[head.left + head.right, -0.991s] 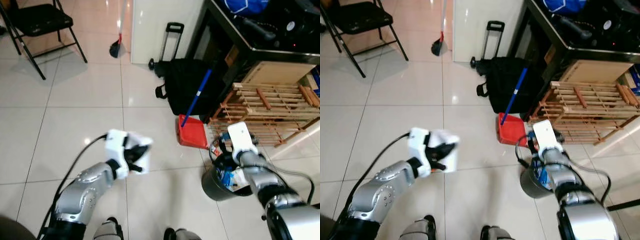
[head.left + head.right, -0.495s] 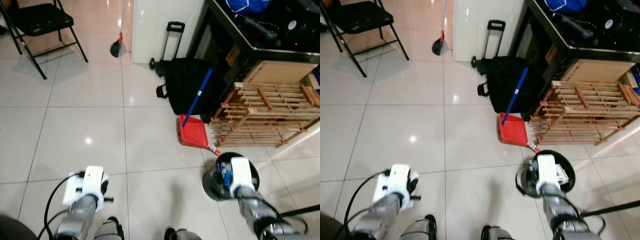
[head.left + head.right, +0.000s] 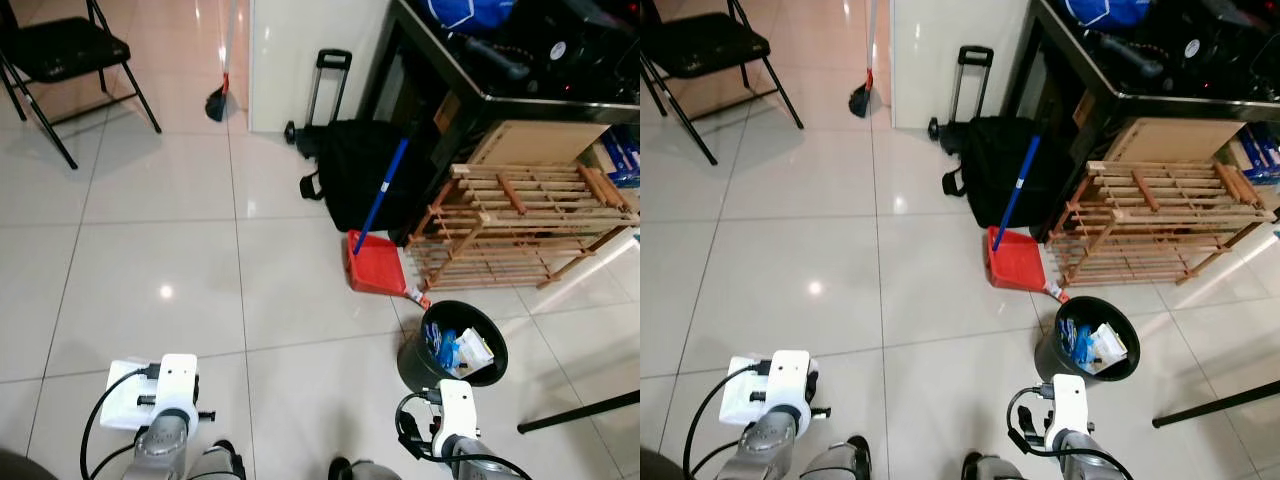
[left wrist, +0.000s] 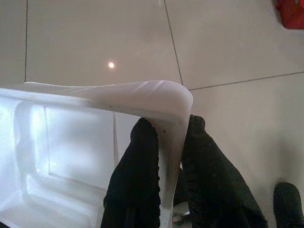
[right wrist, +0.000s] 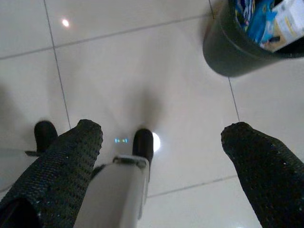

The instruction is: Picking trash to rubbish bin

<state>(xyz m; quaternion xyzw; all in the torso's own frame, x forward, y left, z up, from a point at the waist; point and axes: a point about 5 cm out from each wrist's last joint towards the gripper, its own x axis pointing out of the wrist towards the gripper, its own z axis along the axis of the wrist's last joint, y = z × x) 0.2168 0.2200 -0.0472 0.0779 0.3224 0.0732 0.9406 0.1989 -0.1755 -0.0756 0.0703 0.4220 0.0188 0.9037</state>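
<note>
A white foam tray is pinched by its rim in my left gripper, which is shut on it low at my left side; the tray shows beside my left wrist. A black round rubbish bin stands on the floor at the front right, with blue packets and a white box inside. My right gripper hangs open over bare tile, nothing between its fingers. The bin lies ahead of it, apart from it.
A red dustpan with a blue handle leans by a black trolley bag. A wooden rack and a dark table stand behind the bin. A folding chair is far left. White tiles lie between.
Both arms have dropped and drawn back to my sides. The right gripper has come away from over the bin. The left still holds the white tray.
</note>
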